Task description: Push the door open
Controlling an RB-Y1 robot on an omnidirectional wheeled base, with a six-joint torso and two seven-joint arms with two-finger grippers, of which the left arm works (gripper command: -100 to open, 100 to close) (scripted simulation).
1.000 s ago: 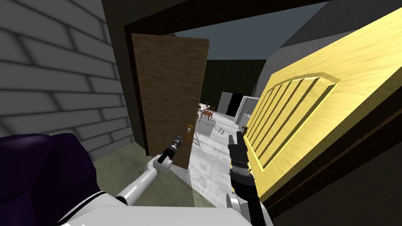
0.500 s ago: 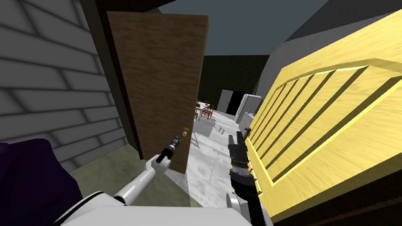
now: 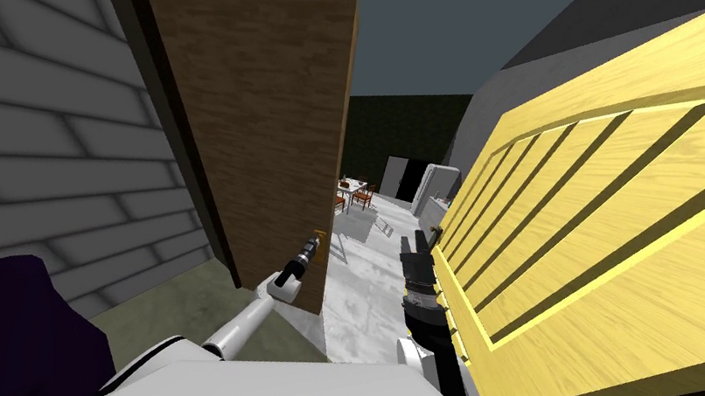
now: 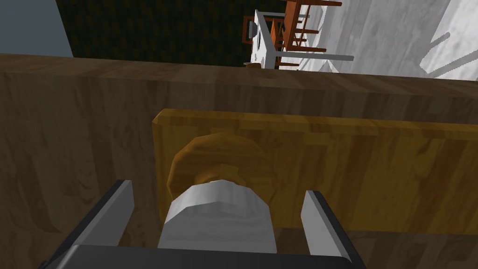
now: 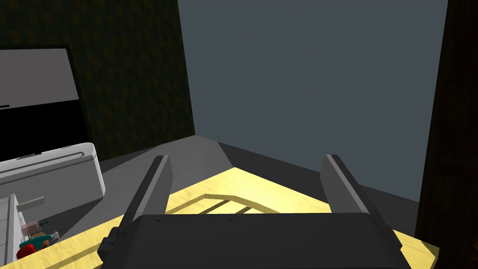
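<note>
Left hand (image 4: 218,189) released, fingers (image 4: 116,210) astride the grey knob (image 4: 217,219) on the brown door (image 3: 265,124); right hand (image 5: 246,159) released beside the yellow door (image 3: 645,237).

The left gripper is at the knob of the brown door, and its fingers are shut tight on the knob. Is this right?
Not fully. The left gripper is at the knob of the brown door, but its fingers are open: the left wrist view shows them on either side of the knob, with a gap to it.
</note>
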